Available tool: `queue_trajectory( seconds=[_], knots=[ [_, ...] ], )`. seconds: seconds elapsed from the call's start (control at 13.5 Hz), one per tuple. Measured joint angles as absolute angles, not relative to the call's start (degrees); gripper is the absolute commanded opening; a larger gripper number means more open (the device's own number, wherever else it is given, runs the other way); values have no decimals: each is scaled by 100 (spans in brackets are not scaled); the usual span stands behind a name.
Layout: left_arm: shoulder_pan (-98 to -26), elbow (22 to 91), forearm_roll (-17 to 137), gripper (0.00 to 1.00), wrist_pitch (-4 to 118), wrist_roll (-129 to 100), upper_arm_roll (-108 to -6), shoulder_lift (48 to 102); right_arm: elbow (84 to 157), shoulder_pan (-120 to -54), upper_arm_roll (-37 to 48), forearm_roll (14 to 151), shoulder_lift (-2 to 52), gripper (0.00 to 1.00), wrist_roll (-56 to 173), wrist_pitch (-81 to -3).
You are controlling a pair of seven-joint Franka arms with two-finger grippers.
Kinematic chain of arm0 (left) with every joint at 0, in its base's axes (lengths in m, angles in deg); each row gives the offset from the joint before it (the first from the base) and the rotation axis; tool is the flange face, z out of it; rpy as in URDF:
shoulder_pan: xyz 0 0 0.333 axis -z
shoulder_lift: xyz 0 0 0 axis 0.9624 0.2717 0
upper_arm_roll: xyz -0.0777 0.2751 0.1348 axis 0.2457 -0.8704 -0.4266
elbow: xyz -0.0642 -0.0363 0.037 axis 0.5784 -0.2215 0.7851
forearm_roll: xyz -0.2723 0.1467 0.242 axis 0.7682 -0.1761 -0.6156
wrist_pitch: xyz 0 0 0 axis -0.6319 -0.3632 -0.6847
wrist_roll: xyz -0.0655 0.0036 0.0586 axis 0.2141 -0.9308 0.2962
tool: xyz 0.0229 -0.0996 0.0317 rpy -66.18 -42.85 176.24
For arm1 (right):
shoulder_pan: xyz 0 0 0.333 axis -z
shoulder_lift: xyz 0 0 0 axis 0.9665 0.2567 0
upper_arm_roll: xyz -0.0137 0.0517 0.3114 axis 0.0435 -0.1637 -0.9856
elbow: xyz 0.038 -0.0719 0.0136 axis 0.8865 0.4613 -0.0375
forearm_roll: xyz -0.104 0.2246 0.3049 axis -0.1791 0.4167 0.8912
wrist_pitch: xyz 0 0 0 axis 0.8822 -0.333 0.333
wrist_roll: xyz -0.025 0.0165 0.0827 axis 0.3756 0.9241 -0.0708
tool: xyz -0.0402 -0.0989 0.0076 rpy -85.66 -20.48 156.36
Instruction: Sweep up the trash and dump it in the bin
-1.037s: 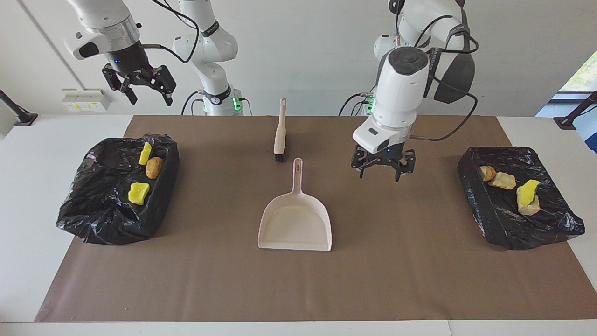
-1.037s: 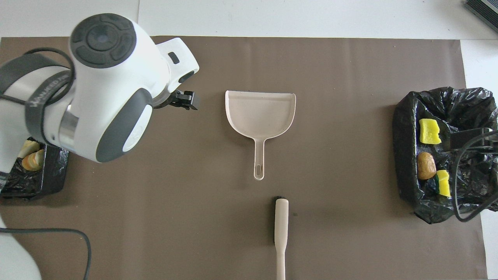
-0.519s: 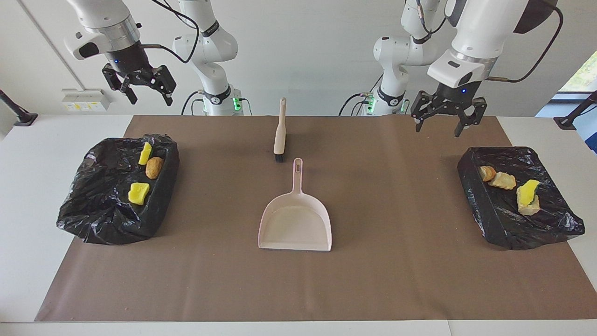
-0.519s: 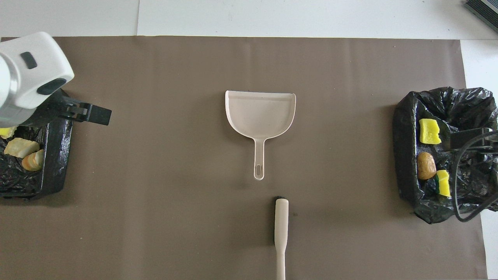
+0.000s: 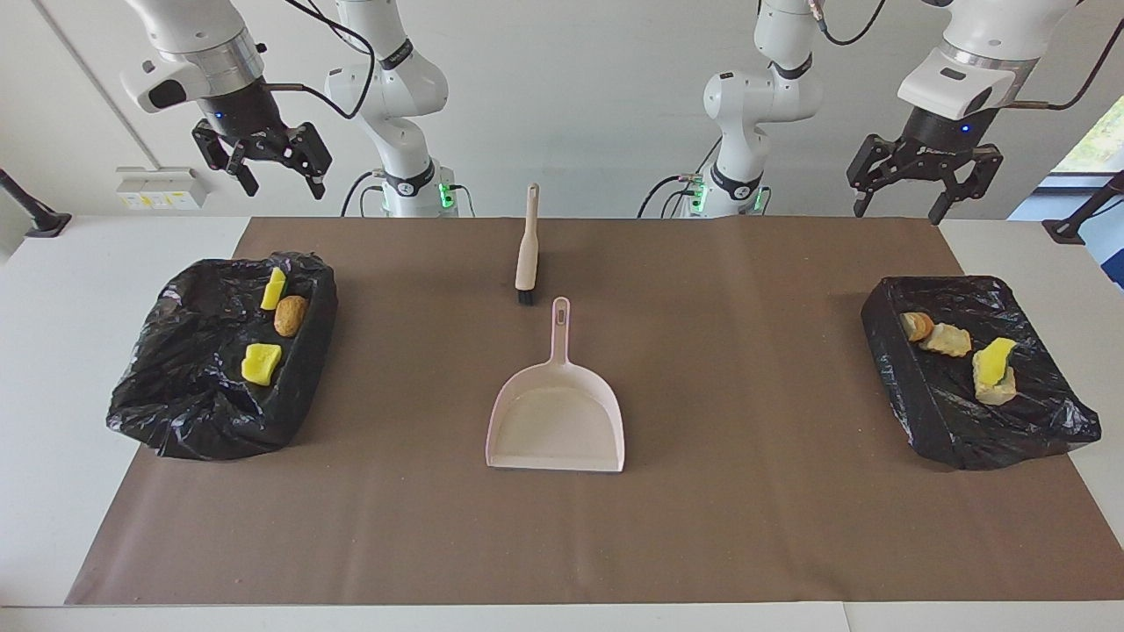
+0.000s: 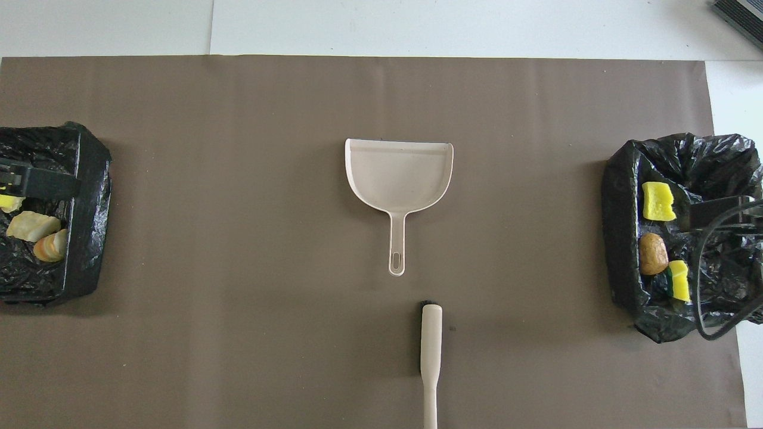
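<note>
The trash lies in two black-bagged bins. The bin [image 5: 303,386] at the right arm's end holds a yellow sponge [image 5: 262,363], a brown lump [image 5: 291,316] and a yellow-green sponge [image 5: 275,288]. In the bin [image 5: 904,386] at the left arm's end lie an orange lump [image 5: 918,326], a pale bread piece [image 5: 947,340] and a yellow-green sponge [image 5: 994,364]. Both grippers are open, empty and raised high, the left gripper [image 5: 900,211] over the edge of the left arm's end and the right gripper [image 5: 283,184] over the edge of the right arm's end.
An empty pink dustpan [image 5: 556,421] lies mid-table on the brown mat [image 5: 746,509], handle toward the robots. A beige brush [image 5: 527,250] lies just nearer to the robots, bristles by the dustpan handle.
The left arm has risen from over the mat beside the dustpan and swung out to its own end of the table, staying open. The right arm has not moved.
</note>
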State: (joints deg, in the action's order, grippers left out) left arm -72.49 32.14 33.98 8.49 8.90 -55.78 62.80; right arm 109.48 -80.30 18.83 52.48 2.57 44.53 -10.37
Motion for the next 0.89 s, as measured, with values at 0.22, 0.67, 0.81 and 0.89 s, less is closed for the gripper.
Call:
queue_trajectory(
  seconds=[0.22, 0.67, 0.81, 0.89],
  knots=[
    [-7250, 2770, 3401, 100, 581, 890, -5572, 6567, 10948, -8030, 1883, 5248, 257, 100, 4453, -1037],
    [-7315, 2655, 3402, 100, 391, 868, -5568, 6588, 10948, -8030, 1883, 5248, 257, 100, 4453, -1037],
    [-7356, 2728, 3402, 100, 335, 868, -5568, 6542, 10948, -8030, 1883, 5248, 257, 100, 4453, -1037],
    [-7367, 2786, 3402, 100, 314, 868, -5566, 6504, 10948, -8030, 1883, 5248, 257, 100, 4453, -1037]
  ],
)
